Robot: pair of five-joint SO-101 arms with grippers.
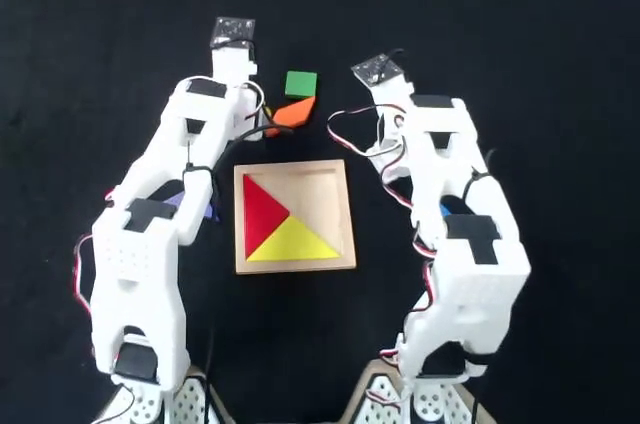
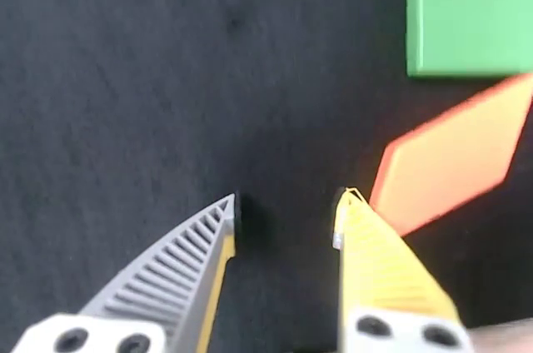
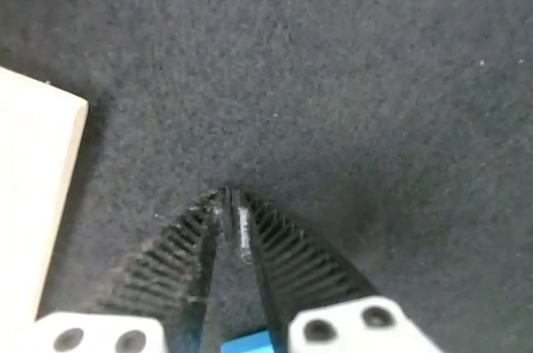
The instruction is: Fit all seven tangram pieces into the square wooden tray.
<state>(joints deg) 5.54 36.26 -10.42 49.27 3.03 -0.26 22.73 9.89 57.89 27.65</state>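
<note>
The square wooden tray [image 1: 342, 214] lies mid-table and holds a red triangle [image 1: 262, 209] and a yellow triangle [image 1: 292, 241]. Beyond it lie a green square [image 1: 300, 83] and an orange parallelogram [image 1: 295, 111]. My left gripper [image 2: 290, 207] is open just above the cloth, nothing between its fingers, with its yellow finger [image 2: 379, 261] next to the orange parallelogram [image 2: 454, 157] and the green square [image 2: 470, 16] farther on. My right gripper [image 3: 231, 199] is shut and empty over bare cloth beside the tray's corner [image 3: 33, 170].
A purple piece [image 1: 190, 204] peeks out under the left arm, left of the tray. A blue piece [image 1: 445, 209] shows under the right arm, right of the tray. Black cloth covers the table, with open room at the far side.
</note>
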